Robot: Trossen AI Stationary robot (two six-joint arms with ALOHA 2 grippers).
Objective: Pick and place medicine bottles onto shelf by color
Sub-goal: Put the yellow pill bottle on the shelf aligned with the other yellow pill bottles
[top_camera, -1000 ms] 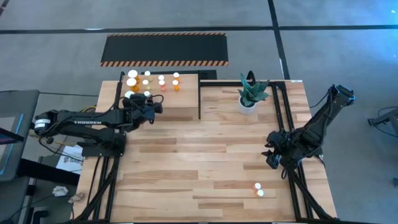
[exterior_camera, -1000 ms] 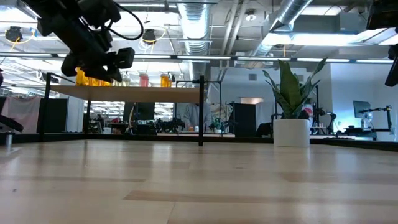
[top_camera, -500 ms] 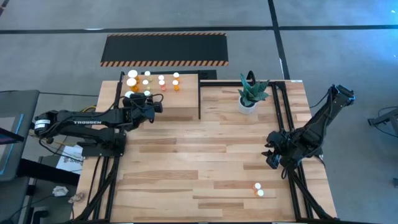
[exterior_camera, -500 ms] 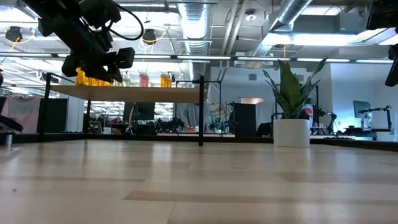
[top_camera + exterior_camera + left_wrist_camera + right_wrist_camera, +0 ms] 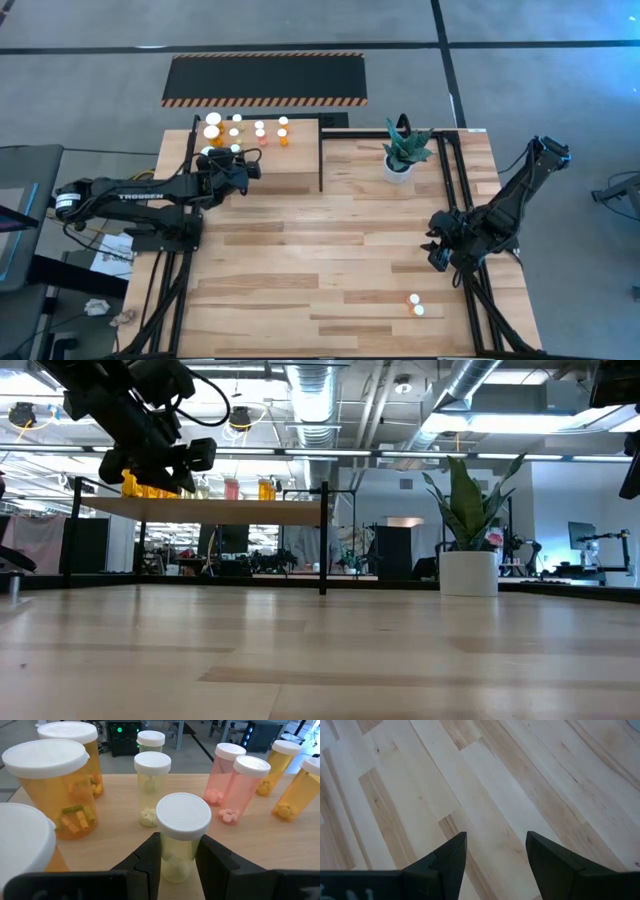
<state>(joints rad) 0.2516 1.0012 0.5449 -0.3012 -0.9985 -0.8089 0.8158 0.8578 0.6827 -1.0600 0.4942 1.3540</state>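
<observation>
My left gripper is over the near left part of the light-wood shelf, shut on a small yellowish bottle with a white cap. Beyond it on the shelf top stand large orange bottles, two yellowish ones, two pinkish ones and orange ones, all upright on their bases. Two small bottles stand on the table near its front right. My right gripper is open and empty above the table's right side. My left gripper pinches the yellowish bottle's body just below the cap, one finger on each side. The fingers come from the table's near side, roughly level. The bottle is upright; I cannot tell whether its base rests on the shelf top.
A white pot with a green plant stands right of the shelf, to the right of a black upright post. A black mat with orange-striped edges lies on the floor beyond the table. Bare wood spans the table's middle.
</observation>
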